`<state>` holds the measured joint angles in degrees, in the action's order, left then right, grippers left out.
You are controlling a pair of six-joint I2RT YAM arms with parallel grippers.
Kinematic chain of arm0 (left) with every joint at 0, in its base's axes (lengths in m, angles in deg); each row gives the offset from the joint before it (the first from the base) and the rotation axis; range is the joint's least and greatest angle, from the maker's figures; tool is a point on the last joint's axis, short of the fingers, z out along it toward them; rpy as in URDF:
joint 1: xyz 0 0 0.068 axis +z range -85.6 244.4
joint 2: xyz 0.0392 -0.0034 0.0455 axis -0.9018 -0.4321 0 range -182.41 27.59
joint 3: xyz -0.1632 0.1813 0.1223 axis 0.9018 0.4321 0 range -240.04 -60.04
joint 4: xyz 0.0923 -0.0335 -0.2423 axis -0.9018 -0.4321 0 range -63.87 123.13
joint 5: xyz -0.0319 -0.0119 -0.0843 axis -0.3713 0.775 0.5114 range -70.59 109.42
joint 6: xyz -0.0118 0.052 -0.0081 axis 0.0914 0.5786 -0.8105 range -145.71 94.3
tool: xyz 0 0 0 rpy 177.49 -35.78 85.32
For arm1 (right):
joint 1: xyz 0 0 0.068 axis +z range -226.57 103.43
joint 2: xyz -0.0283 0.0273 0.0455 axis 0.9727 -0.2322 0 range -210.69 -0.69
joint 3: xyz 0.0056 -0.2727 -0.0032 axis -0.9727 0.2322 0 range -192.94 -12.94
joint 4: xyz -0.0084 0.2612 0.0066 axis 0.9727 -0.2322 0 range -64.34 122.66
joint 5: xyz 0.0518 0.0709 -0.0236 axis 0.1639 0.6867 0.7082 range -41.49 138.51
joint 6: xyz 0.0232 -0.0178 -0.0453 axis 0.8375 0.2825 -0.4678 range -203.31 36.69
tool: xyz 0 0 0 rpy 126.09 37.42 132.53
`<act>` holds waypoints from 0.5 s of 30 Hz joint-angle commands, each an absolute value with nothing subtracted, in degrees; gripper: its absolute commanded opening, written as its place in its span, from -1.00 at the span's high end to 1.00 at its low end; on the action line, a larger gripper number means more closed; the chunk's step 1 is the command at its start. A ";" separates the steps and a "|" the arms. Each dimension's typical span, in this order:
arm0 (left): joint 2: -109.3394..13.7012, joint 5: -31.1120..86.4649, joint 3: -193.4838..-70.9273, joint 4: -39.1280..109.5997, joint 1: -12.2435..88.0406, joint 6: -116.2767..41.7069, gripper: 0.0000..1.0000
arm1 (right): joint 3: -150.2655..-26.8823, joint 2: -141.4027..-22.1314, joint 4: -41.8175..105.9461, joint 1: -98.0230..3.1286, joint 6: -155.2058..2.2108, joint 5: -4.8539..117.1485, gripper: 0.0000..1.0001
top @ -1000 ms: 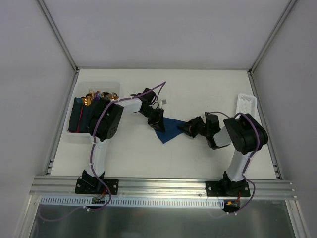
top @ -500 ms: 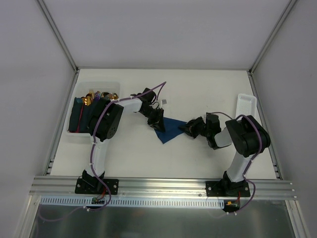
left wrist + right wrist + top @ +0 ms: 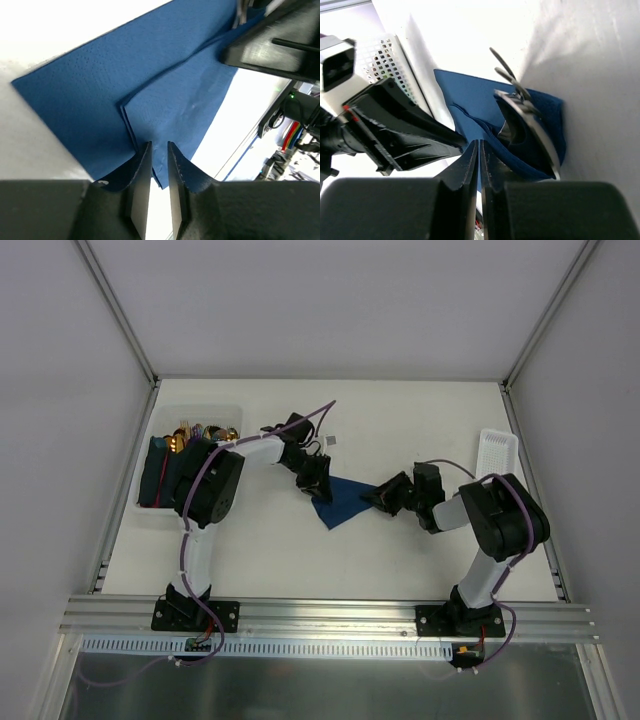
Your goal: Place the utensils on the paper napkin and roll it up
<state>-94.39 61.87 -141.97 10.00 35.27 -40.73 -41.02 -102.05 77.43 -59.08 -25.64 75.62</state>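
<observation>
The dark navy paper napkin (image 3: pixel 338 502) lies at mid-table, partly folded. In the right wrist view it (image 3: pixel 470 95) wraps over the silver utensils (image 3: pixel 514 84), whose thin ends stick out of the far side. My right gripper (image 3: pixel 381 498) is at the napkin's right corner, its jaws (image 3: pixel 479 143) shut on the folded edge. My left gripper (image 3: pixel 316 482) is over the napkin's upper left edge. Its jaws (image 3: pixel 159 146) stand a narrow gap apart over a folded flap (image 3: pixel 185 100), gripping nothing.
A clear bin (image 3: pixel 160 512) at the left holds dark blue rolls with gold cutlery heads (image 3: pixel 195 433). A white perforated basket (image 3: pixel 497 450) stands at the right edge. A small grey piece (image 3: pixel 331 440) is part of the left gripper.
The right jaws have closed on the napkin's edge and the right wrist has shifted slightly up-left. The left jaws have parted a little.
</observation>
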 commanded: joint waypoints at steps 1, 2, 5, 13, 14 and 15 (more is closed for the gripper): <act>-88.62 61.07 -142.92 9.05 36.01 -37.57 0.60 | -41.85 -103.51 71.25 -59.00 -28.64 71.98 0.86; -88.00 61.16 -142.92 8.96 36.01 -37.48 0.58 | -42.03 -103.69 71.16 -59.08 -28.73 71.80 0.86; -85.02 59.24 -143.01 8.88 36.18 -36.96 0.54 | -42.82 -104.31 70.19 -59.08 -28.82 71.62 0.87; -81.83 44.30 -143.53 8.87 36.89 -33.79 0.06 | -44.23 -104.05 66.76 -59.08 -29.44 71.18 0.89; -82.79 43.94 -143.71 8.87 36.80 -33.44 0.03 | -44.32 -104.13 66.50 -59.17 -29.44 71.18 0.89; -83.33 42.81 -143.97 8.87 36.80 -33.35 -0.01 | -44.49 -104.13 65.98 -59.17 -29.44 71.18 0.89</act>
<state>-83.28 48.87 -142.56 9.91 36.37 -35.92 -44.21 -103.32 72.54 -59.08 -26.87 74.07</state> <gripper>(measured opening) 0.494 0.055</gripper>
